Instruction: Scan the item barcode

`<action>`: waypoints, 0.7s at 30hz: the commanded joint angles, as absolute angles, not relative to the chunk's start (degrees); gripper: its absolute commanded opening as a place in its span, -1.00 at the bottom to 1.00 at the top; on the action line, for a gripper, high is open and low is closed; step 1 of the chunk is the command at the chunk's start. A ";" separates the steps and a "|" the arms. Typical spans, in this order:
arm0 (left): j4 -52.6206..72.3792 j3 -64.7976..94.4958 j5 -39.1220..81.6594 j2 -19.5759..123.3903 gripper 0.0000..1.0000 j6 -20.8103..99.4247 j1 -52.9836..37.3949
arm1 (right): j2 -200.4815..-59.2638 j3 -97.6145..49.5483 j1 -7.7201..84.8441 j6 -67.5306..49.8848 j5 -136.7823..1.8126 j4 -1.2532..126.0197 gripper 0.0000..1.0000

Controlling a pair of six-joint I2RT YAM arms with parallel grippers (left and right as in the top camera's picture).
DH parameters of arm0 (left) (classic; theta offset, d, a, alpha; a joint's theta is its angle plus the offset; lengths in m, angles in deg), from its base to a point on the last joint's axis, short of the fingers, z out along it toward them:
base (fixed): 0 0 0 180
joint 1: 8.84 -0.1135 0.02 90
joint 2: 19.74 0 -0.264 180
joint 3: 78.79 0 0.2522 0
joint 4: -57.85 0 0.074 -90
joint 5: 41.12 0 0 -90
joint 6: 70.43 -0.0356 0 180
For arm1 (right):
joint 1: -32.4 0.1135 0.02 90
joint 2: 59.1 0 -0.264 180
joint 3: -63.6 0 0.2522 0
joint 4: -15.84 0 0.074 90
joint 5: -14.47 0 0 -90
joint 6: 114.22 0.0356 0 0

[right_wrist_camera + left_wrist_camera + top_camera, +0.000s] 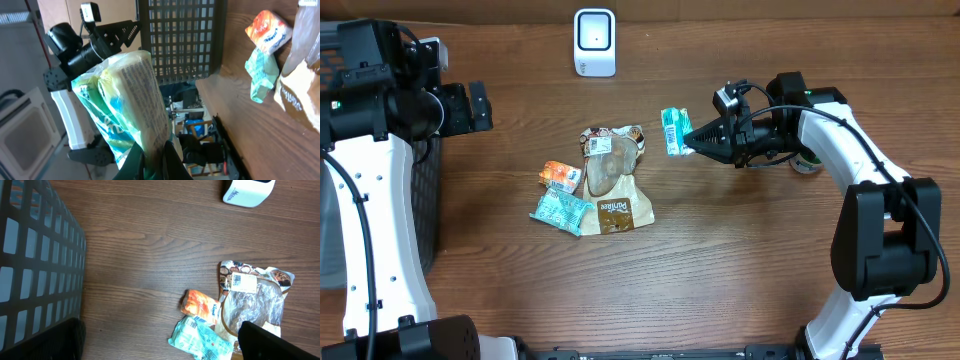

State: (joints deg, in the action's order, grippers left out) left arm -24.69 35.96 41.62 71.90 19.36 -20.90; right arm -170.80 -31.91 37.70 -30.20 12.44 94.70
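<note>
Green packet (672, 131) pinched in right tool (691, 144) | left tool (482, 108) spread wide | basket (40, 255) contents hidden

Matt wood-grain table (740, 270); green packet (673, 131) glossy plastic film; scanner (594, 42) smooth white plastic.

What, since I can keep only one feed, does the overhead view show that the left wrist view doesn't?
Overhead only: the right hand shut on a green-and-white plastic packet. Left wrist only: nothing new, just the grid of the black mesh basket up close. Both: the white box-shaped scanner, orange snack pouch, teal crinkled wrapper and clear-fronted brown bag.
</note>
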 commanded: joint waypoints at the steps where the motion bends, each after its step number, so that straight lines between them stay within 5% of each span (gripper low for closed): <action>1: -24.67 37.45 41.84 71.76 0.99 18.42 -20.83 | -169.47 -33.05 37.92 -27.07 14.38 94.39 -0.92; 21: -24.67 37.45 41.84 71.76 0.99 18.42 -20.83 | -169.47 -33.07 37.92 -20.65 9.94 88.95 -0.92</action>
State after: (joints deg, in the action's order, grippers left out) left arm -24.69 35.96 41.62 71.90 19.36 -20.90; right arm -170.80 -31.91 37.68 -21.15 11.93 89.37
